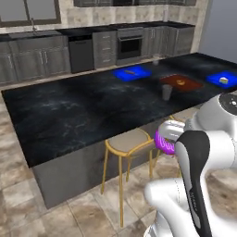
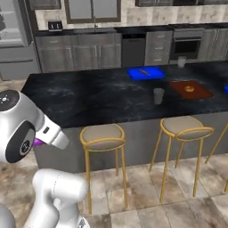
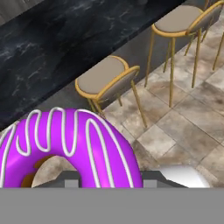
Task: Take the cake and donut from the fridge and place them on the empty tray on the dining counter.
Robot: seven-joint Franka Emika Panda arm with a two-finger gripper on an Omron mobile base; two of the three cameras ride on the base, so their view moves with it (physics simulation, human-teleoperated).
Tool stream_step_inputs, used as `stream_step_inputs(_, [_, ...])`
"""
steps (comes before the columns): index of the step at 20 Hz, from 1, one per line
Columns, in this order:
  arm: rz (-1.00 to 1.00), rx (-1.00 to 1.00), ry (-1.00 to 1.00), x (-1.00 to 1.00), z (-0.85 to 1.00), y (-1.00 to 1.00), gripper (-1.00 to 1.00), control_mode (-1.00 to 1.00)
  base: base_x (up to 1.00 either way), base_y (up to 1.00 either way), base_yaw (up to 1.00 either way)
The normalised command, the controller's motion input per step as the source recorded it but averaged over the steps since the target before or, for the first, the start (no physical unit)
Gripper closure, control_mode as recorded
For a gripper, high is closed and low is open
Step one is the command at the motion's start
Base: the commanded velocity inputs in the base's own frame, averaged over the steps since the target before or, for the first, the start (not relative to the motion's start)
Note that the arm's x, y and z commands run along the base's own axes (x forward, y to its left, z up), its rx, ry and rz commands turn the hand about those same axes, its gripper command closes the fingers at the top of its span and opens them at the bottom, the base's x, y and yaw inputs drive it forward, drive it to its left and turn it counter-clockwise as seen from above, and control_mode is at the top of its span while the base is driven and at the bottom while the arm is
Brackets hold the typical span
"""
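Carrying the donut (image 3: 65, 144) clamped in the end effector (image 1: 165, 141), the arm hangs short of the worktop's (image 1: 69, 111) near edge, above the stools (image 1: 127, 143). Any slackening would likely drop it to the floor, well short of the far-right tray (image 1: 133, 73).

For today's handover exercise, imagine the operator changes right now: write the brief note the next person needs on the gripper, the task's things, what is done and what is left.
Gripper: shut on the donut, carried beside the dining counter.
Cake: apparently already on the blue tray at the counter's far right; too small to be sure.
Done: donut is out of the fridge.
Left: carry the donut over the stools to that tray and set it down.
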Motion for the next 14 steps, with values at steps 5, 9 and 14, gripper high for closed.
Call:
stream_step_inputs(5, [0.0,0.0,0.0,0.0,0.0,0.0,1.0,1.0,-0.06,-1.0,0.0])
stream_step_inputs(9, [0.0,0.0,0.0,0.0,0.0,0.0,1.0,1.0,0.0,-1.0,0.01])
stream_step_inputs(14, [0.0,0.0,0.0,0.0,0.0,0.0,1.0,1.0,0.0,-1.0,0.03])
